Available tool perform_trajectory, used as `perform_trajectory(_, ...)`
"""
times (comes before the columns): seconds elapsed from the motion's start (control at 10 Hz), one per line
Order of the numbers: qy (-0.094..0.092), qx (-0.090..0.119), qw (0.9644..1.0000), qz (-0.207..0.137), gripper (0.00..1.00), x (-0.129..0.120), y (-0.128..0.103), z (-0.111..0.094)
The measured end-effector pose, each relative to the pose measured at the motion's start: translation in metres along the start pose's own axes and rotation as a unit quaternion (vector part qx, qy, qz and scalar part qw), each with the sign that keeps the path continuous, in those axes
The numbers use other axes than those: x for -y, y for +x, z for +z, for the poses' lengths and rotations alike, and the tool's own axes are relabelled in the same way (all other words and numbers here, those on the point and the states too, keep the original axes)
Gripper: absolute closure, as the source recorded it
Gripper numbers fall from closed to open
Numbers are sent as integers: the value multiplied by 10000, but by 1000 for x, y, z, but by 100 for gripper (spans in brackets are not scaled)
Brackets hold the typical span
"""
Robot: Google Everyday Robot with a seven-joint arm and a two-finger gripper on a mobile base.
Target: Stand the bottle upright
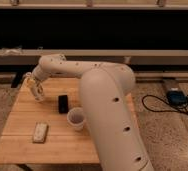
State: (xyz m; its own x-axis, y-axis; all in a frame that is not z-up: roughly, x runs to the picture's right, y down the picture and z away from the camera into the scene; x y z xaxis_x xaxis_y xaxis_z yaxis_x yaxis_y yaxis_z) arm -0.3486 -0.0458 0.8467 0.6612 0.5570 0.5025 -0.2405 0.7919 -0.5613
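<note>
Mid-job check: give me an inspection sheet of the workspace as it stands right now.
Surface: wooden table, light planks.
Job's things: bottle at the table's far-left corner, at the tool; tilt and grip unclear.
Clutter: black object, white paper cup, pale flat block.
Grippers: tool well above the far-left corner.
Cables: black cables on the floor, right, near a box.
Surroundings: speckled floor, dark wall behind.
</note>
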Motion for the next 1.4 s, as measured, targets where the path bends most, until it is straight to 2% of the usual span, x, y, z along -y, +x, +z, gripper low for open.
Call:
perform_trajectory(0.3,180,307,9994,50,100,-3,2,-4)
perform_trajectory(0.6,291,395,9988,70,100,-3,2,-7)
perform_trajectory(1.0,343,379,9987,47,100,-7,1,-5)
perform_trajectory(1.4,345,225,9991,72,98,-14,5,6)
